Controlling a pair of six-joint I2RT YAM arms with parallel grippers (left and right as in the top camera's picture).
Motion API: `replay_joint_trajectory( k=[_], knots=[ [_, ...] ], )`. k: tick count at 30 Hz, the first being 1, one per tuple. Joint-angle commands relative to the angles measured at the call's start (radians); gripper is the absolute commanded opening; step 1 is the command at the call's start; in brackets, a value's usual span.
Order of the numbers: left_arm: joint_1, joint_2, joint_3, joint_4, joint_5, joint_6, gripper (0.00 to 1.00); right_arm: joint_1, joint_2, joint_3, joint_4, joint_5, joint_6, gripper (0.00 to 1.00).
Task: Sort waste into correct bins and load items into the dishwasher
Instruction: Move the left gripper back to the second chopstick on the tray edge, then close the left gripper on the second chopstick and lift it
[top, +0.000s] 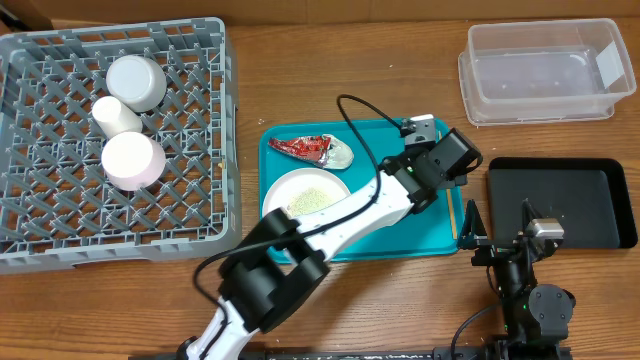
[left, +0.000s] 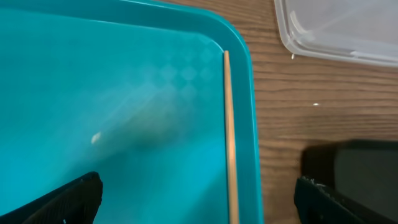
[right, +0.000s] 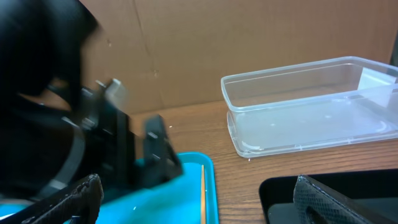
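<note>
- Grey rack (top: 190, 120) holds three: white bowl (top: 137, 80), white cup (top: 117, 115), pink bowl (top: 132, 160).
- One white plate (top: 285, 190), edge hidden.
- One chopstick (left: 227, 124), cut off.
- Left gripper (left: 198, 183), right gripper (right: 198, 182): fingers spread.

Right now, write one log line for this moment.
left gripper: open over chopstick | right gripper: open | rack: cup, white bowl, pink bowl | plate, wrapper: on teal tray | tub, black tray: empty

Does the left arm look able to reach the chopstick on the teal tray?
Likely yes: the left gripper hangs open above the chopstick, nothing between, though it hugs the rim of the teal tray.
</note>
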Motion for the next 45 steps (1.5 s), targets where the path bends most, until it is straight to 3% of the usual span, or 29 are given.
replay_joint_trajectory(
  k=[1,10,23,45],
  knots=[
    [-0.013,0.083,0.007,0.045,-0.035,0.097,1.00,0.003,-0.002,-0.010,0.006,0.009,0.003,1.00],
    [-0.015,0.137,0.007,0.114,-0.049,0.179,1.00,0.003,-0.002,-0.010,0.006,0.009,0.003,1.00],
    [-0.035,0.160,0.007,0.200,-0.205,0.370,1.00,0.003,-0.002,-0.010,0.006,0.009,0.003,1.00],
    [-0.039,0.199,0.007,0.227,-0.208,0.370,1.00,0.003,-0.002,-0.010,0.006,0.009,0.003,0.99]
  ],
)
